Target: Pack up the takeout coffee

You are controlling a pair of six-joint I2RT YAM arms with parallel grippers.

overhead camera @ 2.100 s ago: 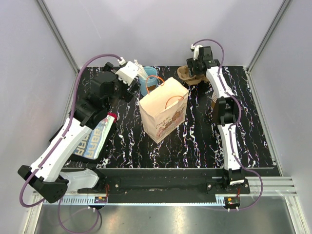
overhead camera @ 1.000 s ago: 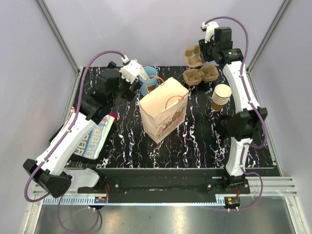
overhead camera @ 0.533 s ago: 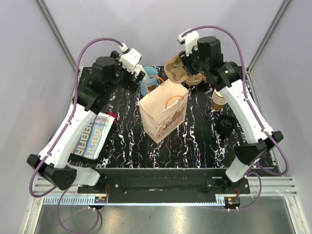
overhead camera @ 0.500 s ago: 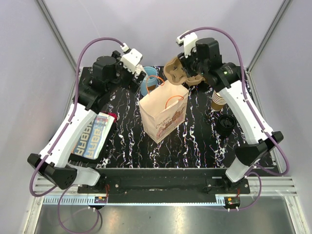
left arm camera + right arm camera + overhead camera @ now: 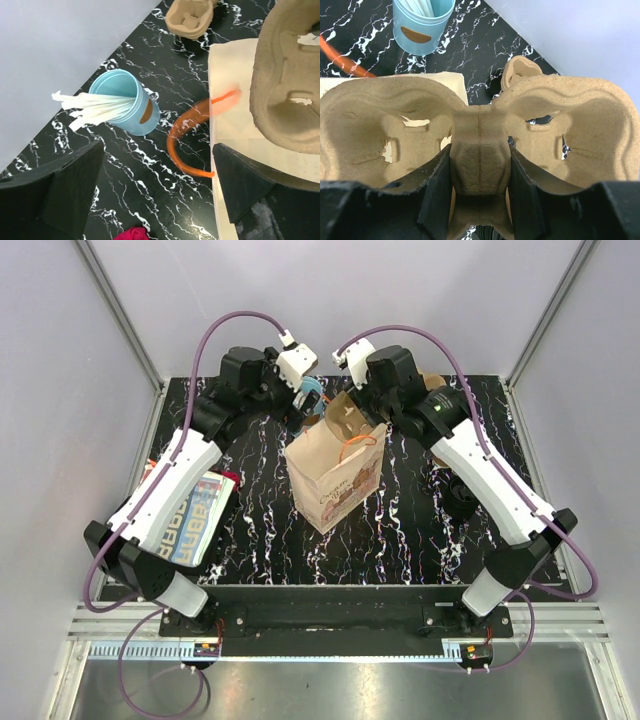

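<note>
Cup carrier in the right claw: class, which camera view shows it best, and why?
The right wrist view: the cup carrier fills it, both wells showing, its middle ridge pinched by the right claw. The top view shows it small and partly hidden; the left wrist view, one end.

Bag mouth: the upright tan paper bag with orange loop handles [image 5: 335, 468] stands mid-mat. Its opening is partly covered by a brown moulded-pulp two-cup carrier [image 5: 480, 135], which the right gripper [image 5: 481, 190] clamps at the centre rib. Entry from above is partly blocked there.

Behind-left of the bag: a light-blue cup of white sticks [image 5: 125, 107] stands near the bag's back corner. One orange handle [image 5: 190, 140] arcs into the gap between them. The left gripper [image 5: 155, 175] hangs over this gap, jaws wide.

Back edge: a second pulp carrier [image 5: 189, 17] lies on the mat.

Right of the bag: a round black lid [image 5: 462, 495] sits partly under the right arm.

Free: the black marbled mat [image 5: 400, 530] in front of the bag.
</note>
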